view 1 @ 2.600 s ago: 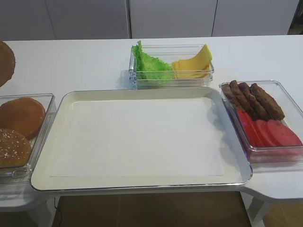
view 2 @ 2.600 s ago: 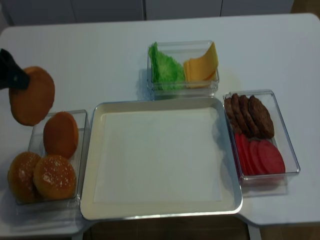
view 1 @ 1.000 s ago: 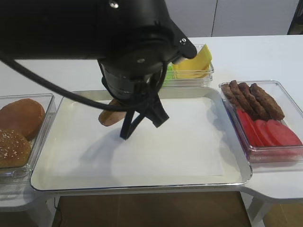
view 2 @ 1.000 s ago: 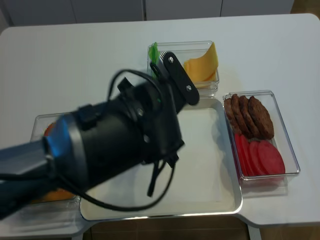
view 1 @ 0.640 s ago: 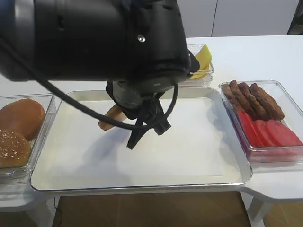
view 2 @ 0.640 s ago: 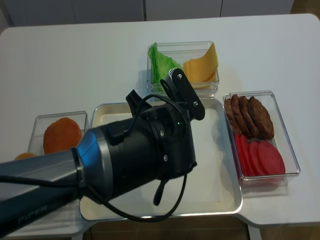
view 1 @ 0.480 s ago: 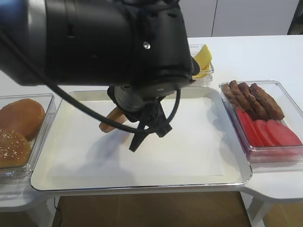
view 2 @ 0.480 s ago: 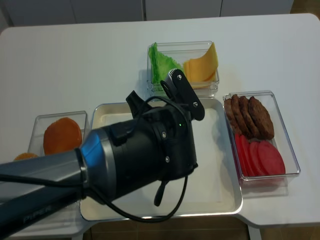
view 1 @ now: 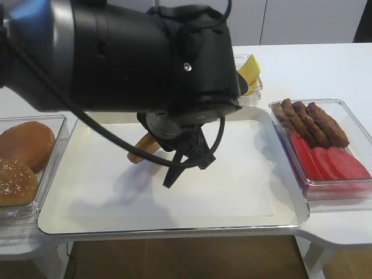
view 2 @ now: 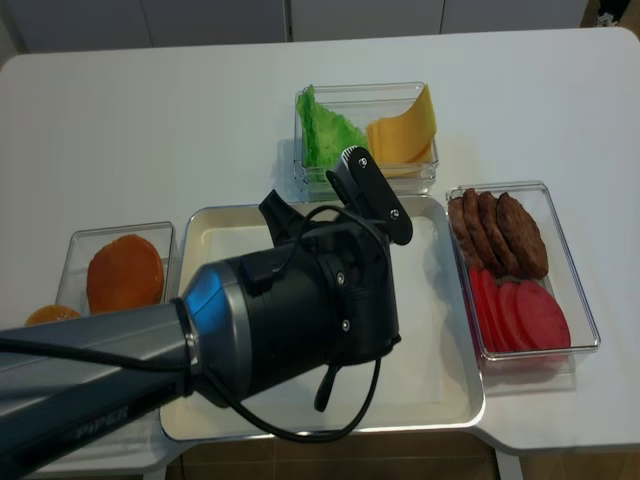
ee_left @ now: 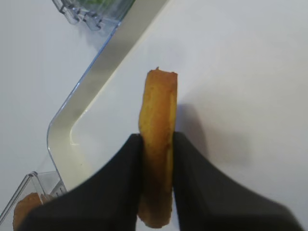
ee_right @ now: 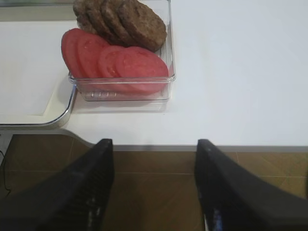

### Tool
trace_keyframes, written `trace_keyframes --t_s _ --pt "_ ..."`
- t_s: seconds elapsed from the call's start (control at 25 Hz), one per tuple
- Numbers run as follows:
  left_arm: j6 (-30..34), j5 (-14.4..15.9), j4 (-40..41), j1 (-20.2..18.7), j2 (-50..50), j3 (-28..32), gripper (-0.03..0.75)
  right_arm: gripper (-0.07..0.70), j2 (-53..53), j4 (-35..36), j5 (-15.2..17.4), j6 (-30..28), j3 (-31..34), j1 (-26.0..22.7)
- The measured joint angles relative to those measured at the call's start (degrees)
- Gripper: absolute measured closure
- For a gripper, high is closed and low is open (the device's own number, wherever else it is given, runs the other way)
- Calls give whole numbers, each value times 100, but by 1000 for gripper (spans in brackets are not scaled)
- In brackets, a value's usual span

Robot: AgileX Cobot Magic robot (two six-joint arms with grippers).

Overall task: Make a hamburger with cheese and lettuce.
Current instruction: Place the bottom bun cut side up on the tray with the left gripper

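While we hold the bun half (ee_left: pixel 158 144) edgewise in our left tool (ee_left: pixel 156 159) over the tray (view 1: pixel 174 221) | our right tool (ee_right: pixel 151 159) gapes wide.

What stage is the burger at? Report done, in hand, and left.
Done: nothing lies on the tray yet. In hand: the left claw is shut on the bun half, held on edge above the tray. The right claw hangs open beyond the table edge. Left: set the bun down, then add lettuce and cheese, both in their container.
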Motion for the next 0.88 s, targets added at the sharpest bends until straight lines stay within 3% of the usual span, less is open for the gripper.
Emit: trace_keyframes --t_s 0.64,0.88 --pt "-11 -18 31 0 218 0 578 208 0 0 0 0 0 0" --pt "-11 -18 31 0 218 0 531 208 0 0 0 0 0 0"
